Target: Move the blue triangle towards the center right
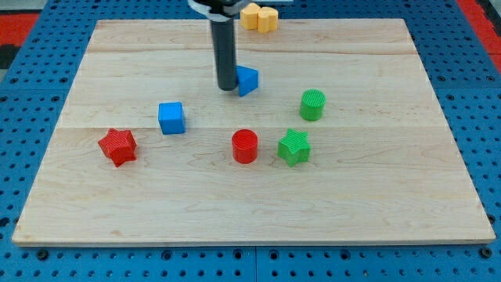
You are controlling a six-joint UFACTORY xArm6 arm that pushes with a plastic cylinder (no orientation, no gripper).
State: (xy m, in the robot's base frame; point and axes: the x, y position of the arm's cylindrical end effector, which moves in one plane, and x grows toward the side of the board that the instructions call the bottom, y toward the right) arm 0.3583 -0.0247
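Note:
The blue triangle lies on the wooden board, a little above the centre. My tip stands right against the triangle's left side, touching it or nearly so. The dark rod rises from there to the view's top edge.
A blue cube sits left of centre, a red star further left. A red cylinder lies just below centre, a green star and green cylinder right of centre. Two yellow-orange blocks sit at the board's top edge.

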